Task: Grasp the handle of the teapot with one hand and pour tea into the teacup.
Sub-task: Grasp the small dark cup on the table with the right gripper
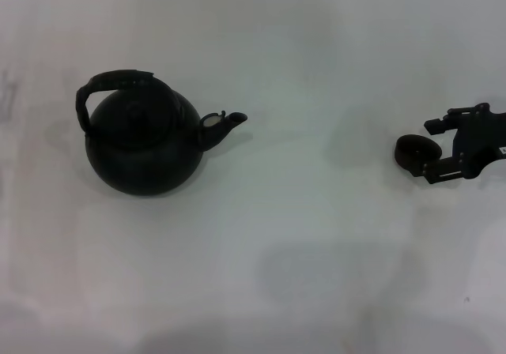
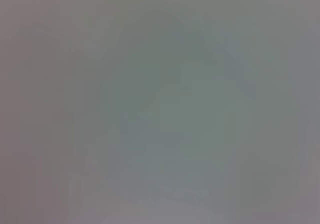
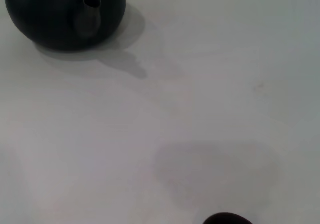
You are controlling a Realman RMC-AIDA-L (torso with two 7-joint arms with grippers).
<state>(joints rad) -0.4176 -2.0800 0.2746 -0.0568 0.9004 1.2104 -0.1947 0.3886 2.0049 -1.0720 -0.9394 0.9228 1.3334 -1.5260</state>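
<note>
Flanking the teacup point(image 1: 414, 152) at the table's point(image 1: 316, 251) right edge, right tool point(image 1: 428, 150) spread wide, teapot point(image 1: 146, 142) well apart.

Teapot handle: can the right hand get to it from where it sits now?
Probably yes. The handle stands clear above the teapot, with bare table between, but the right hand is at the teacup.

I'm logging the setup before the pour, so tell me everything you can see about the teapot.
The teapot is a large, round, matte-black pot standing upright on the white table, on the robot's left side. Its arched black handle, ridged as if wrapped, stands up over the lid, which has a small knob. A short, light-tipped spout points toward the teacup far to its right. Nothing but the table touches it; the right gripper is at the cup.
</note>
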